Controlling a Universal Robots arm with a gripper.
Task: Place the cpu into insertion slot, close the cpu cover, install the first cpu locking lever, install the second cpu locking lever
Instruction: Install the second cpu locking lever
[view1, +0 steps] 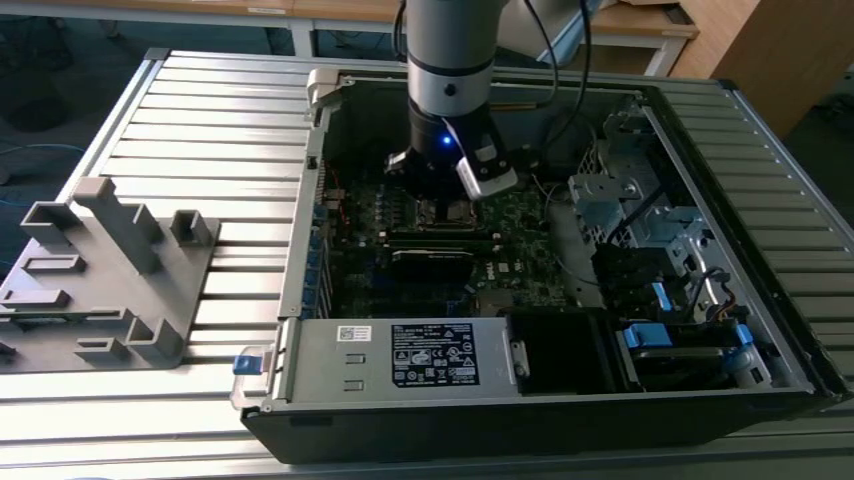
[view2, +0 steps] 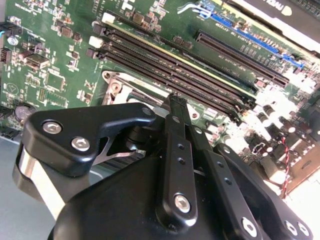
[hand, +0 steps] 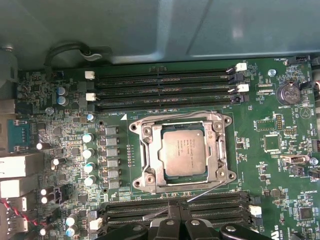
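The open black computer case (view1: 787, 330) lies on its side on a ribbed aluminium table (view1: 200, 110), holding the dark green motherboard (view1: 514, 255) and, at the frame's lower centre, the labelled grey power-supply box (view1: 400, 358). In the exterior view the black gripper (view1: 438, 192) on the silver arm (view1: 451, 60) hangs just above the board at the frame's upper centre.

The first wrist view shows the small square cpu (hand: 183, 152) with its dull grey metal face lying in the insertion slot (hand: 212, 152), with the thin silver cpu cover (hand: 150, 150) framing it and long black memory slots (hand: 160, 85) beside it.

In the second wrist view the gripper's fingers (view2: 176, 107) meet at their tips, holding nothing, above the memory slots.
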